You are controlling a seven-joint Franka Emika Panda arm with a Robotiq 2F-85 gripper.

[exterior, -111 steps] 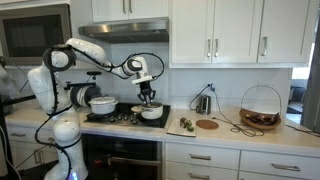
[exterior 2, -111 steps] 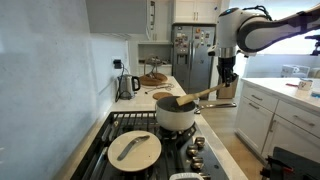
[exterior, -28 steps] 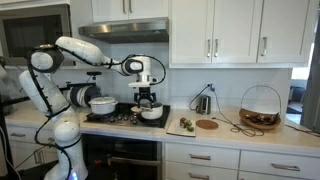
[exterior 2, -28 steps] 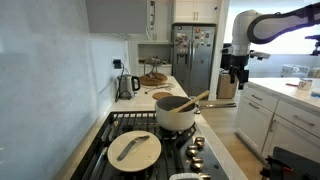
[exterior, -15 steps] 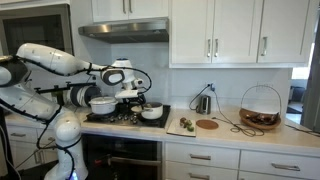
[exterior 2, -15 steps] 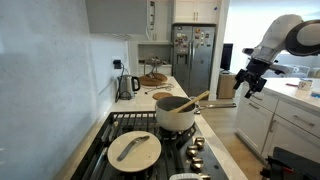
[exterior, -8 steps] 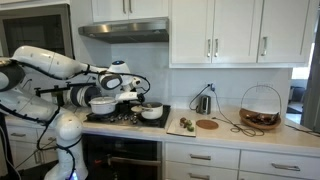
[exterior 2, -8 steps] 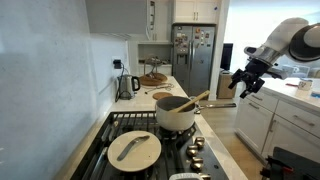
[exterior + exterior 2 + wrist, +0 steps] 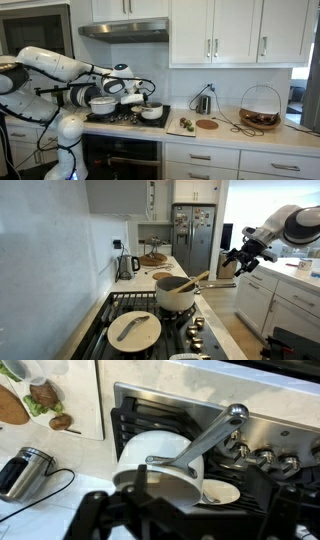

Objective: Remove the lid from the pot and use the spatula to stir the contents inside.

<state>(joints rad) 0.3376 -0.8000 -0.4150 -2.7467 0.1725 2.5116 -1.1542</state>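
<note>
Pot point(image 9: 175, 298) sits uncovered on the stove point(image 9: 118, 304), with the wooden spatula point(image 9: 197, 279) resting inside it and its handle slanting out toward 2 o'clock. In that exterior view the gripper point(image 9: 243, 260) hangs in the air well apart from the pot, at about 2 o'clock from it. Its jaws are spread wide and there is nothing between them.

In an exterior view facing the counter, the pot point(image 9: 152, 113) stands on the stove point(image 9: 120, 119) and the gripper point(image 9: 136, 97) is near it at 10 o'clock, not touching. A larger white pot with a domed top point(image 9: 102, 104) stands at 9 o'clock from the small one; seen along the counter, it point(image 9: 134, 329) lies at 6 o'clock, closer to the camera. Farther down the counter are a silver kettle point(image 9: 203, 103), a cutting board point(image 9: 183, 126) and a wire basket point(image 9: 260, 108).

The wrist view looks down on the pot point(image 9: 165, 465) in the middle of the picture (blurred, so its contents cannot be made out). A long metal handle point(image 9: 212, 432) runs from it toward 2 o'clock. The stove knobs point(image 9: 262, 457) are at 3 o'clock, the cutting board point(image 9: 80, 390) at 10 o'clock and the kettle point(image 9: 22, 470) at 9 o'clock. The gripper's dark fingers fill the bottom edge, clear of the pot.
</note>
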